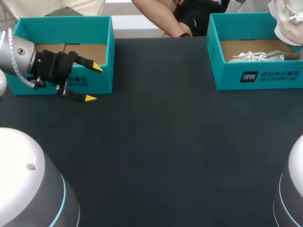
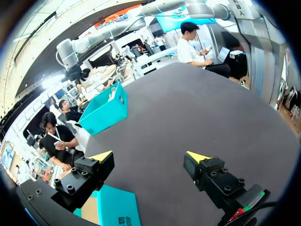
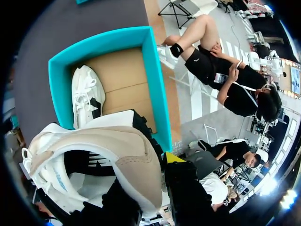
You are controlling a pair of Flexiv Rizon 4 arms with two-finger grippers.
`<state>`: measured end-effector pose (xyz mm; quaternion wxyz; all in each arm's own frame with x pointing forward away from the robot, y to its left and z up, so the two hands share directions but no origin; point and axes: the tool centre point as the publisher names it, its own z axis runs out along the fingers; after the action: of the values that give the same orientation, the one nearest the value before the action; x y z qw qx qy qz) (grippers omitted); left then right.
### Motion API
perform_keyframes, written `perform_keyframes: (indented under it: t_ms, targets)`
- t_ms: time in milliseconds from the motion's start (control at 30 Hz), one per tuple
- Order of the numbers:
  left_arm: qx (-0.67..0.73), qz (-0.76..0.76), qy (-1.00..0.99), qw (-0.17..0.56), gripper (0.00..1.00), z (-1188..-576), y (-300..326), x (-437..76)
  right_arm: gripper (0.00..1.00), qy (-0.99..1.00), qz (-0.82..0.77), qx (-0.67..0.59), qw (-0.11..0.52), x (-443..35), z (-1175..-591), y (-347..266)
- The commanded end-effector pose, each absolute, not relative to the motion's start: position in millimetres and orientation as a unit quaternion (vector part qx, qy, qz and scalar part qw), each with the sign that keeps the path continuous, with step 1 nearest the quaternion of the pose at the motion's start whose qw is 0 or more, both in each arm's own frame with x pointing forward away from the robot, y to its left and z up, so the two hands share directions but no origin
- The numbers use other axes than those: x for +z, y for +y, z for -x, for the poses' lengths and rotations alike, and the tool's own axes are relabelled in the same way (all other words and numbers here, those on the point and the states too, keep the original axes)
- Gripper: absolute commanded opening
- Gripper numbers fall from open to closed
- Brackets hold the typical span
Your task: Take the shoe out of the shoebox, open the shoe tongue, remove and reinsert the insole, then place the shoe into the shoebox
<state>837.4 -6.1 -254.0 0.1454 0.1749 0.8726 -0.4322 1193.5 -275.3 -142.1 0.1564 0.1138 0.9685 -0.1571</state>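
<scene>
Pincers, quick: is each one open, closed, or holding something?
Left pincer: open, holding nothing.
Right pincer: shut on the beige shoe.

Left tool (image 1: 93,82) spread wide beside left shoebox (image 1: 61,28); shoe (image 1: 286,21) above right shoebox (image 1: 227,78).

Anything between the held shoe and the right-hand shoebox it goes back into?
Nothing visible between them. The shoe hangs above the open shoebox. A second shoe lies inside along one wall, with bare floor beside it.
</scene>
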Motion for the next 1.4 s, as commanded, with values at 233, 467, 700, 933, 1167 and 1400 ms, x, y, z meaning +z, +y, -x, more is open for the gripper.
perform_keyframes:
  t_ms: [233, 467, 700, 933, 1167, 1400]
  targets:
    - [-0.43, -0.175, 0.874, 0.145, 1.0, -837.0, -6.5, -253.5, 0.0, 0.872, -0.427, -0.173, 0.166, -146.9, -1188.4, -296.9]
    - [-0.43, -0.175, 0.874, 0.145, 1.0, -837.0, -6.5, -253.5, 0.0, 0.767, -0.594, -0.197, 0.14, -142.1, -1172.1, -319.3]
    - [-0.43, -0.175, 0.874, 0.145, 1.0, -837.0, -6.5, -253.5, 0.0, 0.639, -0.732, -0.213, 0.108, -142.0, -1151.7, -328.8]
    - [-0.43, -0.175, 0.874, 0.145, 1.0, -837.0, -6.5, -253.5, 0.0, 0.639, -0.732, -0.213, 0.108, -142.0, -1151.7, -328.8]
    - [-0.43, -0.175, 0.874, 0.145, 1.0, -837.0, -6.5, -253.5, 0.0, 0.639, -0.732, -0.213, 0.108, -142.0, -1151.7, -328.8]
    - [-0.43, -0.175, 0.874, 0.145, 1.0, -837.0, -6.5, -253.5, 0.0, 0.639, -0.732, -0.213, 0.108, -142.0, -1151.7, -328.8]
